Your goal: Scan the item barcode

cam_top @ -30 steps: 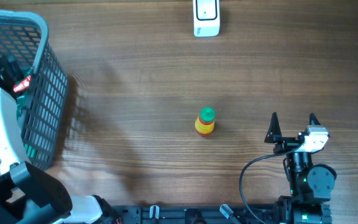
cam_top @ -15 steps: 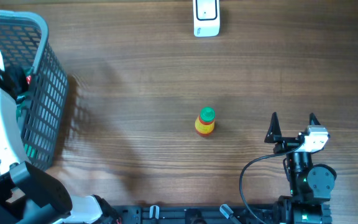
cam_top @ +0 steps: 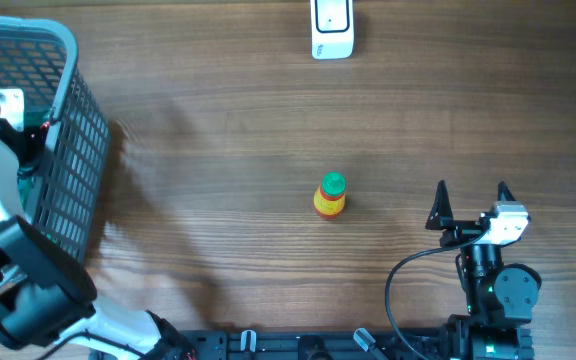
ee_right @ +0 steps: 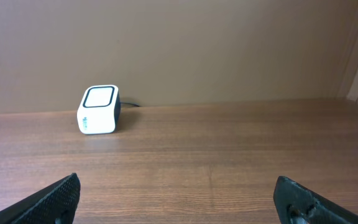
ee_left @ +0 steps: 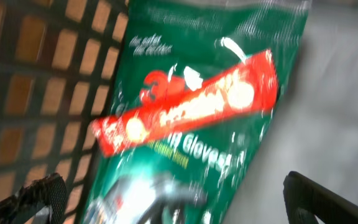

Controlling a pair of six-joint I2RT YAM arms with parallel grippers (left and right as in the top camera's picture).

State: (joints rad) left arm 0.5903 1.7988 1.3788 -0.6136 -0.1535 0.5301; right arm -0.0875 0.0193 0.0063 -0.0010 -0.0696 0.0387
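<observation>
A green glove packet with a red stick pack on it lies inside the basket and fills the left wrist view. My left gripper (ee_left: pixel 173 193) hangs just above it, open, with the fingers wide on either side and nothing held. In the overhead view the left gripper (cam_top: pixel 10 112) reaches into the grey mesh basket (cam_top: pixel 73 140) at the far left. The white barcode scanner (cam_top: pixel 331 28) stands at the far edge, and shows ahead in the right wrist view as the white scanner (ee_right: pixel 98 110). My right gripper (cam_top: pixel 471 192) rests open at the front right, and the right gripper (ee_right: pixel 179 196) is empty.
A small yellow-orange bottle with a green cap (cam_top: pixel 330 196) stands upright mid-table, to the left of the right gripper. The basket wall rises tall along the left side. A back wall stands behind the scanner.
The left arm has shifted over the basket, its wrist now further inside. The right arm, bottle and scanner have not moved.
</observation>
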